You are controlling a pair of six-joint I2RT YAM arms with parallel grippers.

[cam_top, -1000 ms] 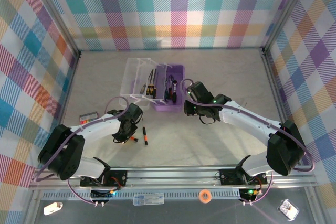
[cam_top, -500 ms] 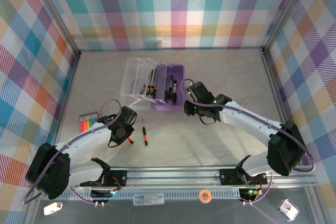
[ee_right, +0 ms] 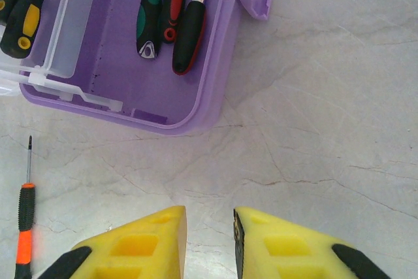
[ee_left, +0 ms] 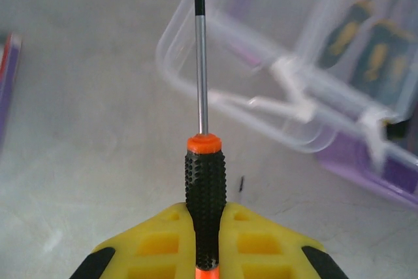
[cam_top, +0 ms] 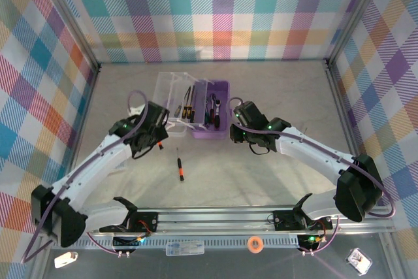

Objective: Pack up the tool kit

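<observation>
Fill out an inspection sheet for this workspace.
Surface: grey marbled table, no spills seen.
Job's things: purple case open, clear lid folded back to its left, several tools inside; loose screwdriver on the table in front of the case.
Clutter: orange tape roll past the table's near edge.
Grippers: left gripper shut on a black-handled screwdriver, shaft pointing toward the lid; right gripper narrowly open, empty, near the case.
Cables: purple cable loops up beside the left gripper.
Surroundings: plaid walls on three sides.
</observation>
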